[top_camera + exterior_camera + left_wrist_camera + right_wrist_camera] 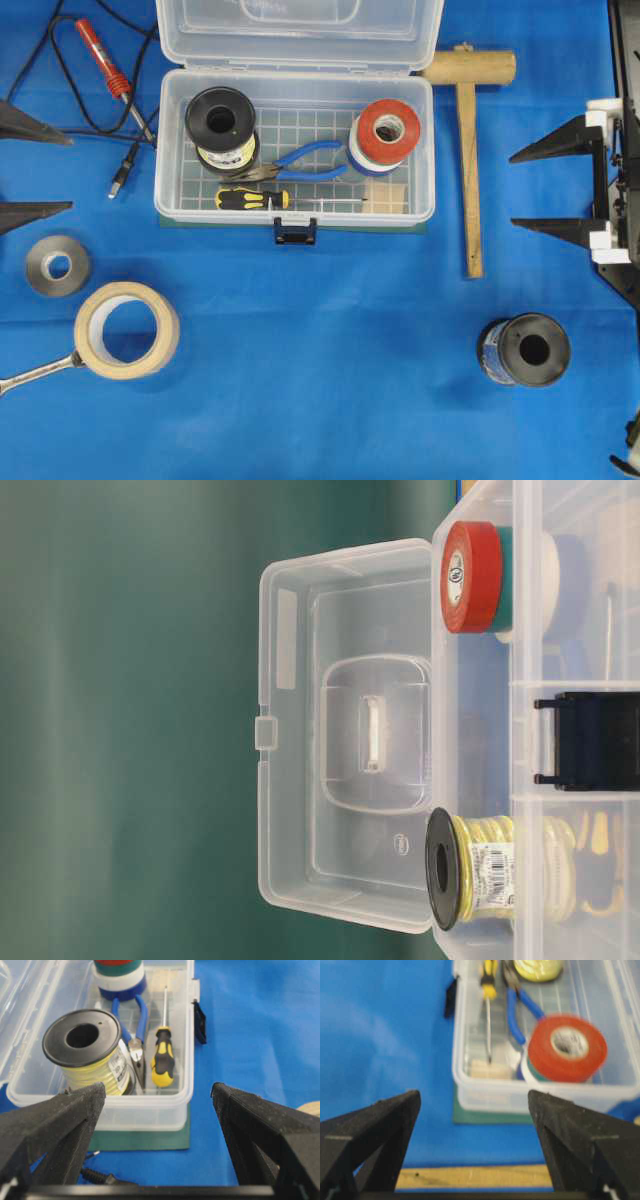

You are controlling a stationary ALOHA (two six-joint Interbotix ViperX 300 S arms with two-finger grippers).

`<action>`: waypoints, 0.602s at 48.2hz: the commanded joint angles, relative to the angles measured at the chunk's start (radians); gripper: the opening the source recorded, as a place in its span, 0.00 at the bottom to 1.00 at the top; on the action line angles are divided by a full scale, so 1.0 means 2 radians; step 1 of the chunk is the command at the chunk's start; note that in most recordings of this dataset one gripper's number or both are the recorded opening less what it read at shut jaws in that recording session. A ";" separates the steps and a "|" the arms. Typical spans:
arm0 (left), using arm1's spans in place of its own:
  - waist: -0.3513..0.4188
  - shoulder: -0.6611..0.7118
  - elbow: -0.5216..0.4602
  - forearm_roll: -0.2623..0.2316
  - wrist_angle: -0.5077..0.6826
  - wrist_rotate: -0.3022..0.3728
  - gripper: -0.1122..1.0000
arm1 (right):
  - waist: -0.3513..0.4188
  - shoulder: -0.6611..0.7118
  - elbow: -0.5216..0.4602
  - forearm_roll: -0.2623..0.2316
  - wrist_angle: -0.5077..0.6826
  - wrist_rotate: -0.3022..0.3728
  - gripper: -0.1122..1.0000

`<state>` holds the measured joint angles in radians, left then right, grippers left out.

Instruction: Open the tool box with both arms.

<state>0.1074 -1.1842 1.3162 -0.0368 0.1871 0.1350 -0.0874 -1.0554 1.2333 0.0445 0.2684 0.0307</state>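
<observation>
The tool box (295,150) lies open. Left of it sit a soldering iron (105,62) and 2 tape rolls (127,329); right, a wooden mallet (468,130) and black spool (527,350). Left gripper (35,165) and right gripper (545,188) flank it, spread wide, empty.

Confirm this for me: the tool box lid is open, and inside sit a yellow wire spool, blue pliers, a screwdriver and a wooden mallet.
One thing is wrong: the wooden mallet is not inside. In the overhead view it lies on the blue cloth just right of the tool box. The lid is open, and the yellow wire spool, blue pliers and screwdriver are inside.
</observation>
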 commanded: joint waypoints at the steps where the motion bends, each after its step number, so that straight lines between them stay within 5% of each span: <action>1: -0.002 0.001 -0.002 0.002 -0.002 -0.004 0.91 | -0.008 -0.002 -0.004 0.002 -0.002 0.006 0.87; 29: -0.002 0.002 0.004 0.002 -0.002 -0.012 0.91 | -0.008 0.002 -0.003 0.000 -0.002 0.008 0.87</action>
<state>0.1058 -1.1873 1.3361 -0.0353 0.1887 0.1120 -0.1028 -1.0600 1.2395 0.0445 0.2684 0.0445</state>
